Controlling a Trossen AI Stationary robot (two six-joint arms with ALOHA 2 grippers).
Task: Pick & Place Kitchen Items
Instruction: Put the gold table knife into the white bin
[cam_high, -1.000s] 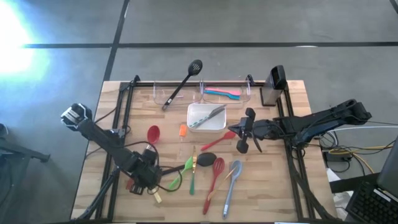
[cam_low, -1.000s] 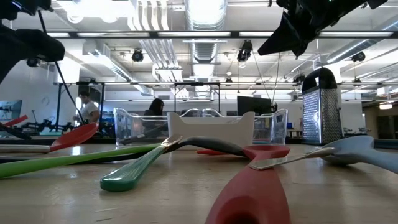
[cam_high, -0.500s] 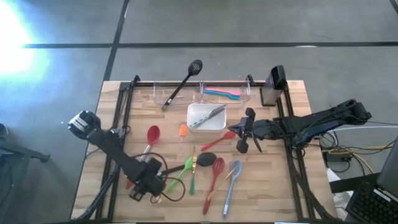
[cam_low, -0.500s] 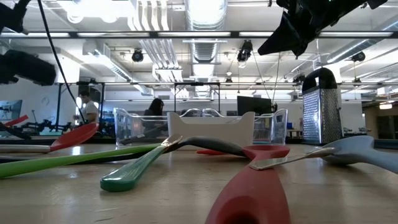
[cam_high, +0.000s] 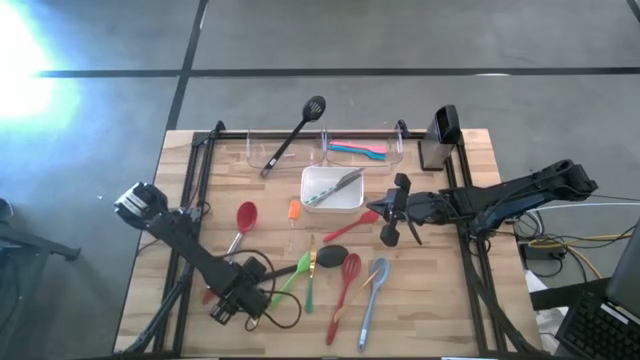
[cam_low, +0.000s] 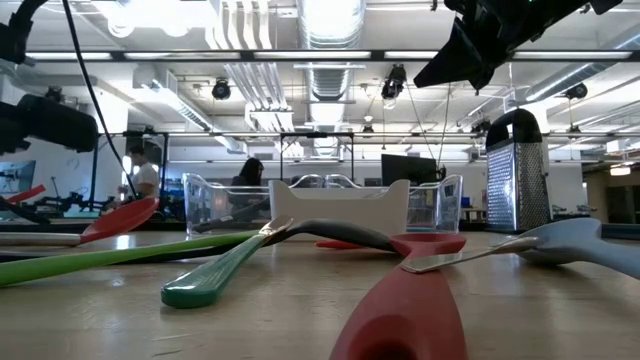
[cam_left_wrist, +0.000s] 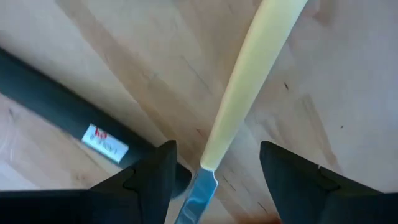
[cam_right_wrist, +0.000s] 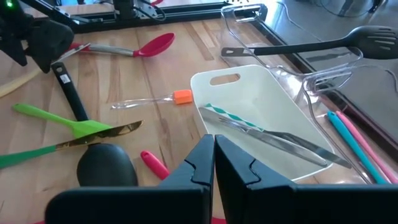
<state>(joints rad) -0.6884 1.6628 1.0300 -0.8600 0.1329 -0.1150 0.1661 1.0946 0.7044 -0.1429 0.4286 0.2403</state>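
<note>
A utensil with a cream handle (cam_left_wrist: 249, 81) and a metal blade (cam_left_wrist: 198, 193) lies flat on the wood near the table's front left. My left gripper (cam_left_wrist: 214, 180) points down over it, open, one finger on either side of where handle meets blade, touching nothing; it shows in the high view too (cam_high: 238, 300). More kitchen items lie mid-table: a red spoon (cam_high: 245, 215), green utensils (cam_high: 298, 277), a black spoon (cam_high: 330, 258), another red spoon (cam_high: 346, 282) and a grey-blue spoon (cam_high: 372, 290). My right gripper (cam_right_wrist: 213, 155) hangs shut above the table, right of the white dish (cam_high: 322, 200).
Two clear bins (cam_high: 262, 152) stand at the far edge; a black slotted spoon (cam_high: 295, 135) leans across the left one, and blue and pink utensils (cam_high: 358, 150) lie in the right one. Metal cutlery lies in the dish. A grater (cam_high: 440, 135) stands far right.
My left gripper has sunk toward the table and moved a little toward the near edge, rolling about its own axis as it came down over the cream-handled utensil. Its fingers have stayed open.
</note>
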